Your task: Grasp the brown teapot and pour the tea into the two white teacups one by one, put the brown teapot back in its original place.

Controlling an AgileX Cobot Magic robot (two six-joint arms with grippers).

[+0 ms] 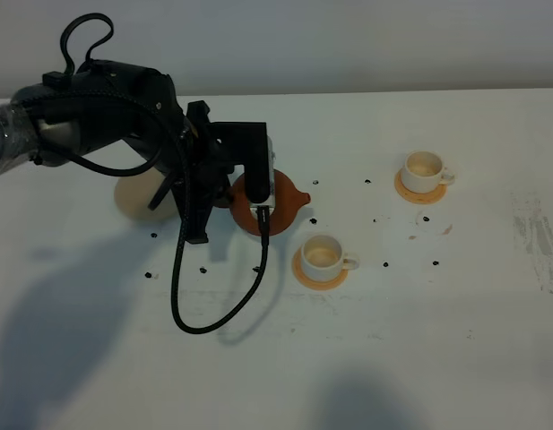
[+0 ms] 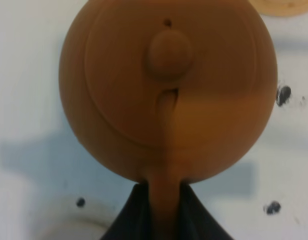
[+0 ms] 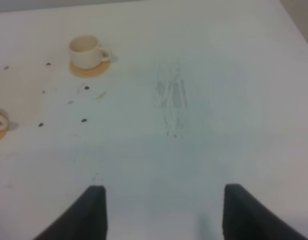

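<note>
The left gripper (image 2: 163, 220) is clamped narrow on the loop handle (image 2: 165, 170) of the brown teapot (image 1: 289, 195), which is held off its cream plate (image 1: 133, 202). The spout (image 1: 305, 195) points away from the pincer, toward the right arm's side. The nearer white teacup (image 1: 323, 255) sits just beyond the spout on the camera side, and the farther white teacup (image 1: 426, 168) lies well past it. The right gripper (image 3: 163, 212) stands wide and empty, out past both cups.

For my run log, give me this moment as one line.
left gripper shut on brown teapot handle | teapot upright, off plate, beside near teacup | right gripper open | far teacup on coaster
</note>
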